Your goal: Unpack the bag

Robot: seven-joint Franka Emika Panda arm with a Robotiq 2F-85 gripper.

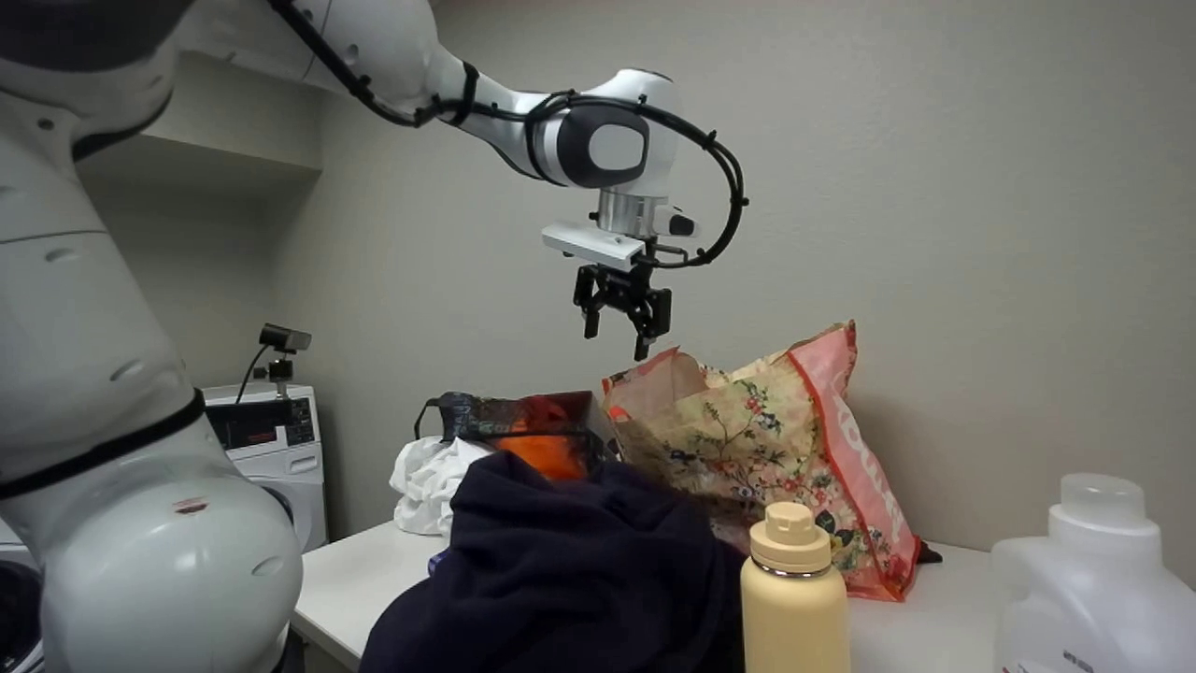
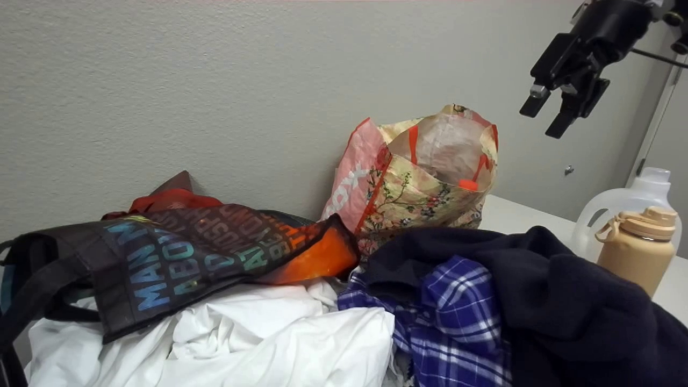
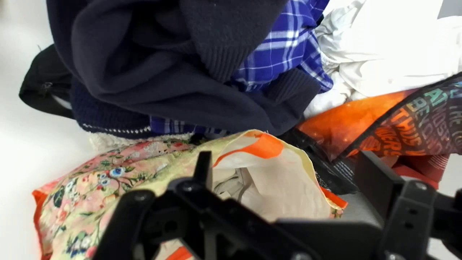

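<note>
The bag (image 1: pixel 747 439) is cream with a floral print, red edges and a pink side panel. It stands slumped on the table, close to the wall, and also shows in an exterior view (image 2: pixel 414 199). In the wrist view its floral side (image 3: pixel 90 195) and open mouth show, with a pale inside, grey-beige folds and an orange-red strap (image 3: pixel 265 146). The deeper inside is hidden. My gripper (image 1: pixel 617 338) is open and empty, pointing down, above the bag's mouth. It also shows in an exterior view (image 2: pixel 544 118) and the wrist view (image 3: pixel 288 162).
A dark navy garment (image 1: pixel 570 570) lies before the bag, with blue plaid cloth (image 2: pixel 457 306) and white cloth (image 2: pixel 269 333) beside it. A dark printed bag (image 2: pixel 199 247) lies on the white cloth. A tan bottle (image 1: pixel 794 608) and a translucent jug (image 1: pixel 1084 589) stand on the table.
</note>
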